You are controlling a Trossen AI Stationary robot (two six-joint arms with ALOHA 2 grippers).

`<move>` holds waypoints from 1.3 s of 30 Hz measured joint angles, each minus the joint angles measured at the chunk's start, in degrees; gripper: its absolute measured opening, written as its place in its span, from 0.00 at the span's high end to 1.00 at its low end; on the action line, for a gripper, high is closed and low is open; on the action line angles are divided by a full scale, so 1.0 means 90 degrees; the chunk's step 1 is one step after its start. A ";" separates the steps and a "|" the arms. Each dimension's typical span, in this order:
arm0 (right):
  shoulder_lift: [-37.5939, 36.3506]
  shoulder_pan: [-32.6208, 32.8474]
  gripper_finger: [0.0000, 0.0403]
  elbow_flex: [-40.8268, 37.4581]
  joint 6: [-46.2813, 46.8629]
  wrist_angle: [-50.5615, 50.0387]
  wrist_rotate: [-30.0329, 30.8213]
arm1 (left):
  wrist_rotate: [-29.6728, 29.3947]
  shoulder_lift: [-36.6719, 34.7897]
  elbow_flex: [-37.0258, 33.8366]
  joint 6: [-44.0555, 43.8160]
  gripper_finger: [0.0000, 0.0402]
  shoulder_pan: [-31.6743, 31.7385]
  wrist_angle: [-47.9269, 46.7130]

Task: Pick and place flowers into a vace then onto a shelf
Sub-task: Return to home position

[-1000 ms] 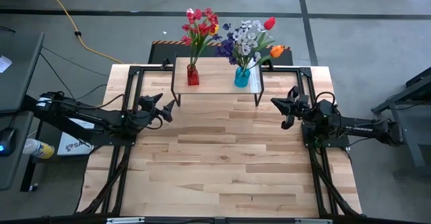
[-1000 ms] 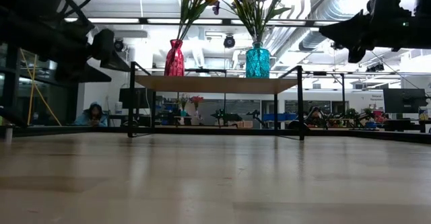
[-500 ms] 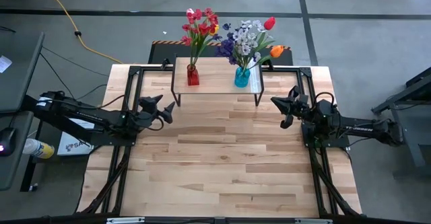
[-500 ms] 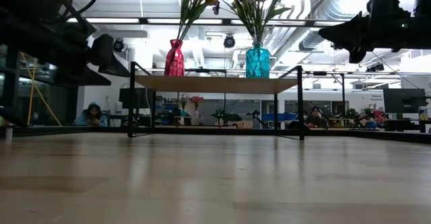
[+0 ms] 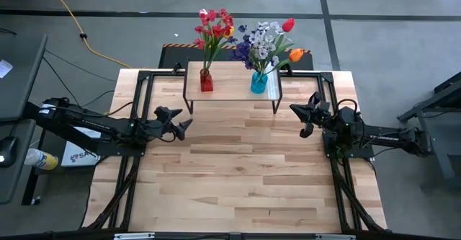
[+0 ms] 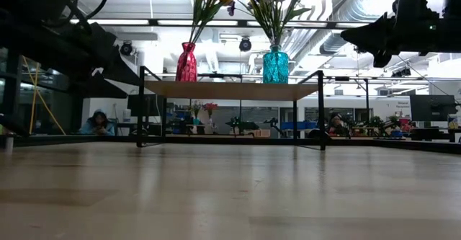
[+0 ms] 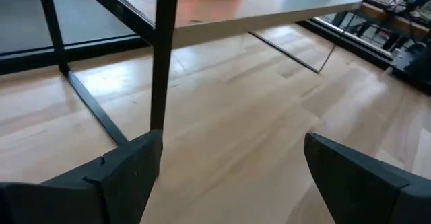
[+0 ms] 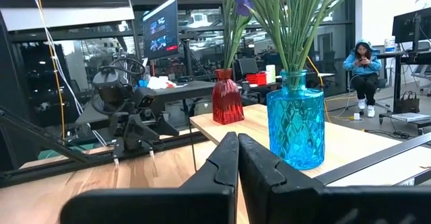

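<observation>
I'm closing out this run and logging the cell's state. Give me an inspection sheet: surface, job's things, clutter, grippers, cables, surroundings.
Surface: wooden slatted tabletop, no damage seen.
Job's things: shelf at the table's far edge. The red vase and blue vase stand upright on it, both holding flowers.
Clutter: nothing seen on the tabletop.
Grippers: left gripper is over the table's left side, fingers open, empty. Right gripper is over the right side, fingers shut, empty.
Cables: yellow cable on the floor beyond the table.
Surroundings: seated person in the room behind, apart from the table.
</observation>
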 joint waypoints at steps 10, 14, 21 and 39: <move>-0.0529 0.0000 1.00 0.0000 0.0000 -0.0004 0.0000 | 0.0291 -0.0531 0.0000 0.0002 0.02 -0.0001 -0.0118; -0.0942 0.0000 0.99 -0.0002 0.0000 0.0000 0.0000 | 0.0288 -0.1135 0.0000 0.0002 0.02 0.0001 -0.0185; -0.1406 0.0000 0.99 -0.0002 0.0000 -0.0002 0.0000 | 0.0284 -0.1863 -0.0050 0.0002 0.02 0.0001 -0.0063; -0.1916 0.0000 1.00 -0.0005 0.0000 -0.0022 0.0000 | 0.0265 -0.3523 -0.0775 0.0007 0.02 0.0001 -0.0668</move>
